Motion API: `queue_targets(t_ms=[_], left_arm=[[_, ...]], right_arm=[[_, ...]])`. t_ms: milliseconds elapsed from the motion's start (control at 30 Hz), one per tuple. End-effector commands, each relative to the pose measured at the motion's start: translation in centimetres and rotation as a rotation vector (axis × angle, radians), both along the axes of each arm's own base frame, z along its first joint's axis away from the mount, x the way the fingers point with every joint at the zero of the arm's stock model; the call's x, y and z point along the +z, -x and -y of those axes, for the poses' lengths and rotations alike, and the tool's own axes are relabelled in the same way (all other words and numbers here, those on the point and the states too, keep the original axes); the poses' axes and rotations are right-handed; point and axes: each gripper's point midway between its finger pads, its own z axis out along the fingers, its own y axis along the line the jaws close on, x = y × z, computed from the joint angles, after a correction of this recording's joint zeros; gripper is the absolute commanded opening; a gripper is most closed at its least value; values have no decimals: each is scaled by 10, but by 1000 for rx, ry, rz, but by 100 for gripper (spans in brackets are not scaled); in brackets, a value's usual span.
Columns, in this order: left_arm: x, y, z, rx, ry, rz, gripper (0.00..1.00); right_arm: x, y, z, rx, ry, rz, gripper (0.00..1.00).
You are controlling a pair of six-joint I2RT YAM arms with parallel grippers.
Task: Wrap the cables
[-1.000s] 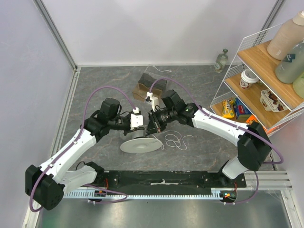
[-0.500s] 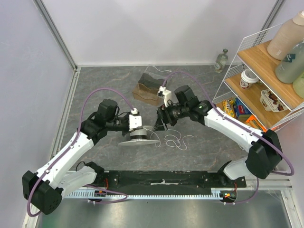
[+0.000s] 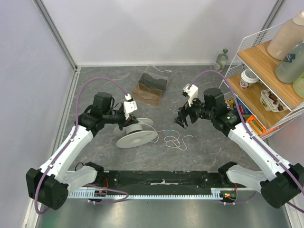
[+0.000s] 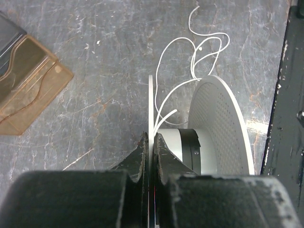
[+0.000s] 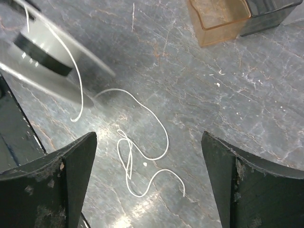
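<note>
A white spool (image 3: 137, 138) hangs tilted above the grey table, left of centre. My left gripper (image 3: 133, 119) is shut on its thin upper flange (image 4: 151, 102); in the left wrist view both fingers pinch that edge, and the hub with a black band (image 4: 190, 149) lies just to its right. The cables (image 3: 174, 141) are one thin white wire that runs from the spool into loose curls on the table to its right. My right gripper (image 3: 183, 119) hangs open above and right of those curls (image 5: 166, 145), with nothing between its fingers. The spool (image 5: 45, 52) is blurred at that view's upper left.
An amber and dark box (image 3: 151, 87) sits behind the spool. A wire shelf (image 3: 233, 57) with bottles, jars and snack packs fills the right side, and a glass bottle (image 3: 221, 60) stands at the back wall. A black rail (image 3: 161, 178) runs along the near edge.
My right gripper has opened wide and drawn back to the right, away from the spool. My left gripper, still clamped on the flange, has shifted slightly left with the spool.
</note>
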Motion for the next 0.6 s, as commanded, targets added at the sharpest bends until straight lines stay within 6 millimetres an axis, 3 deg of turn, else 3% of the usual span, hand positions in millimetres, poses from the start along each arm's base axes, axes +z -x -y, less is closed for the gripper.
queue_targets(t_ms=[0, 333, 467, 567], left_arm=[[37, -16, 1, 67, 92, -19, 2], [61, -49, -22, 219, 194, -92, 2], [60, -59, -32, 273, 199, -115, 2], [57, -60, -33, 277, 215, -148, 2]], right_arm=[[-14, 7, 12, 74, 107, 61, 98], [-66, 40, 25, 265, 246, -3, 98], [-76, 52, 35, 339, 303, -5, 91], [-86, 65, 44, 449, 350, 85, 86]])
